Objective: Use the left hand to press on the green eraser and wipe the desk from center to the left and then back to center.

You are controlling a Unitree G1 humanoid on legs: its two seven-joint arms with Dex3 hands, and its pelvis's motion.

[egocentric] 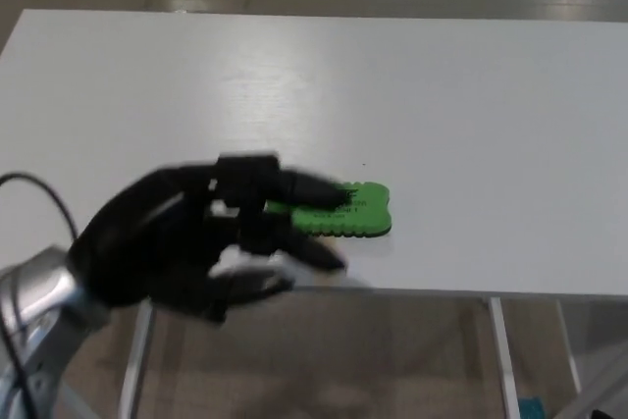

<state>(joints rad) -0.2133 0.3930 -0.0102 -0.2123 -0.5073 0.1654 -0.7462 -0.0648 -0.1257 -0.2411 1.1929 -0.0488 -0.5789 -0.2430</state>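
Observation:
A green eraser with black lettering lies flat on the white desk, near the front edge at about the middle. My left hand is blurred, raised over the desk's front edge, with its fingers spread apart and reaching across the eraser's left part, hiding it. Whether the fingers touch the eraser cannot be told. The hand holds nothing. My right hand does not show.
Table legs stand below the front edge over a tan floor. A strip of tan tape under the eraser is now mostly hidden by the hand. A black cable loops by my left wrist.

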